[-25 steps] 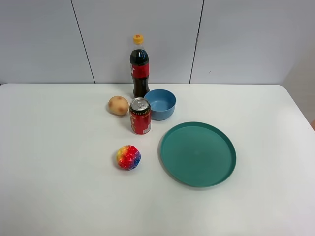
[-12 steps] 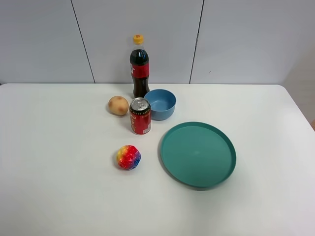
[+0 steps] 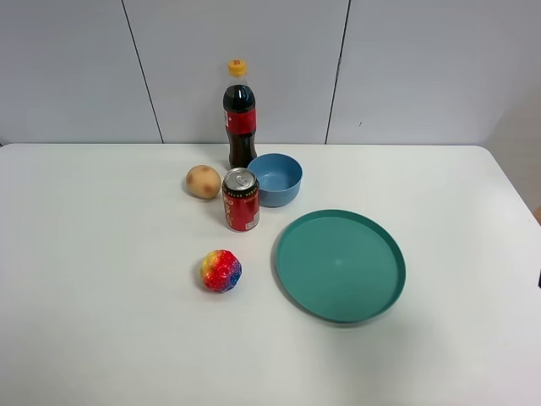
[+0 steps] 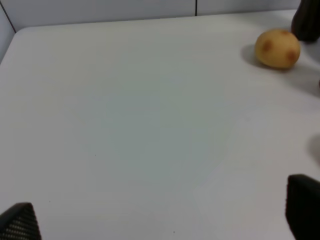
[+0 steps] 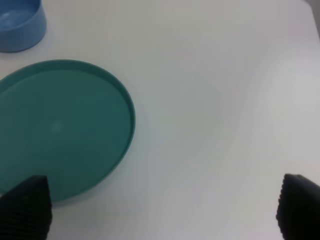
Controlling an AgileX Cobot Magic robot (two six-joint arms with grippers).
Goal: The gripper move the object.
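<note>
The rainbow ball lies on the white table, left of the teal plate and in front of the red can. It shows in neither wrist view. Neither arm shows in the exterior high view, apart from a dark sliver at the right edge. My left gripper is open and empty over bare table, with the tan fruit far ahead. My right gripper is open and empty, high above the table, well to the right of the plate.
A cola bottle stands at the back, with a blue bowl and the tan fruit in front of it. The bowl also shows in the right wrist view. A grey wall runs behind the table.
A small dark sliver has appeared at the right edge of the exterior high view. The ball and the other objects have not moved.
</note>
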